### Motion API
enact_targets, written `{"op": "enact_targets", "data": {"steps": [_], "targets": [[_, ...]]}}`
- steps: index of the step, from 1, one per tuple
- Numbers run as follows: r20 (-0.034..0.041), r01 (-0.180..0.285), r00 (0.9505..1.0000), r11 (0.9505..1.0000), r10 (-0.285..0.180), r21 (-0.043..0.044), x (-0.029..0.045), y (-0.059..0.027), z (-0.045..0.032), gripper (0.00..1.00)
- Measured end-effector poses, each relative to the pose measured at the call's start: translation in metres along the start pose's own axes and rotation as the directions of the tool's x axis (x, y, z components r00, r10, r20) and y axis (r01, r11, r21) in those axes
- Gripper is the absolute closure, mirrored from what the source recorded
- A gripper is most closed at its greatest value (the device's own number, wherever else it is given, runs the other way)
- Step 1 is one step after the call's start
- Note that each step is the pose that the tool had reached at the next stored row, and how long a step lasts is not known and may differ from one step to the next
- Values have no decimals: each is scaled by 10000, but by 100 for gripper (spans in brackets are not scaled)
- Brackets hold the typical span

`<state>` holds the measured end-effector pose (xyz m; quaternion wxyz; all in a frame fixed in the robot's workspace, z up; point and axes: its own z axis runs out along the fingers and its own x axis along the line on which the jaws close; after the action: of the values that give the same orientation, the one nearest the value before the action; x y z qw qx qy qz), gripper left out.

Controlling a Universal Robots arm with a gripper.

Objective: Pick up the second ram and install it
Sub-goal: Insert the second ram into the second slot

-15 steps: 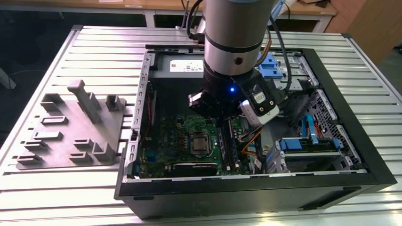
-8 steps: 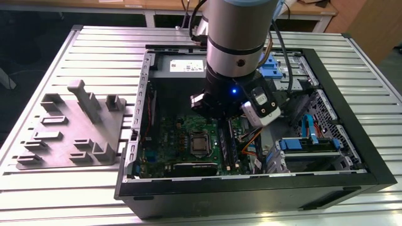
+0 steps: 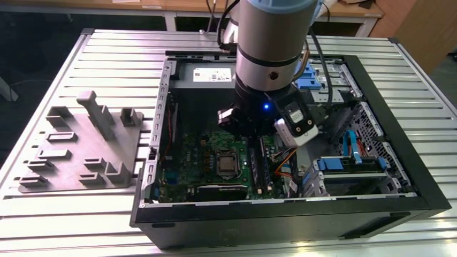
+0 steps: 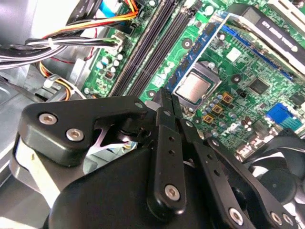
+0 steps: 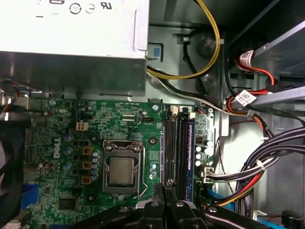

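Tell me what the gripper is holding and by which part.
A RAM stick, by one end, as far as shows: in both wrist views the gripper is shut, fingertips closed on the thin module, near the motherboard's long black slots.

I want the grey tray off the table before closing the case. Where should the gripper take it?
Probably the tall upright post of the tray, from straight above. It stands well above the rest, while the flat base lies flush on the table, leaving no edge to pinch.
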<state>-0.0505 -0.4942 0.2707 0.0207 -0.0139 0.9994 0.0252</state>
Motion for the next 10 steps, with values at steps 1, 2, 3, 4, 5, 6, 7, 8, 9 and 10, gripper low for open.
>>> {"op": "enact_targets", "data": {"steps": [1,2,3,4,5,6,7,8,9,10], "targets": [[0,0,10000,10000,0,1,-6,0,5,88],[-1,0,10000,10000,0,1,-11,-1,11,88],[0,-1,10000,10000,1,1,-17,-1,17,88],[-1,-1,10000,10000,1,2,-23,-2,22,88],[0,-2,10000,10000,2,1,-27,-2,28,88],[0,-2,10000,10000,2,1,-32,-3,35,88],[-1,-2,10000,10000,2,2,-37,-3,45,88],[0,-2,10000,10000,2,1,-40,-4,58,88],[0,-2,10000,10000,2,1,-44,-5,70,88],[0,-2,10000,10000,2,0,-48,-5,79,88]]}}
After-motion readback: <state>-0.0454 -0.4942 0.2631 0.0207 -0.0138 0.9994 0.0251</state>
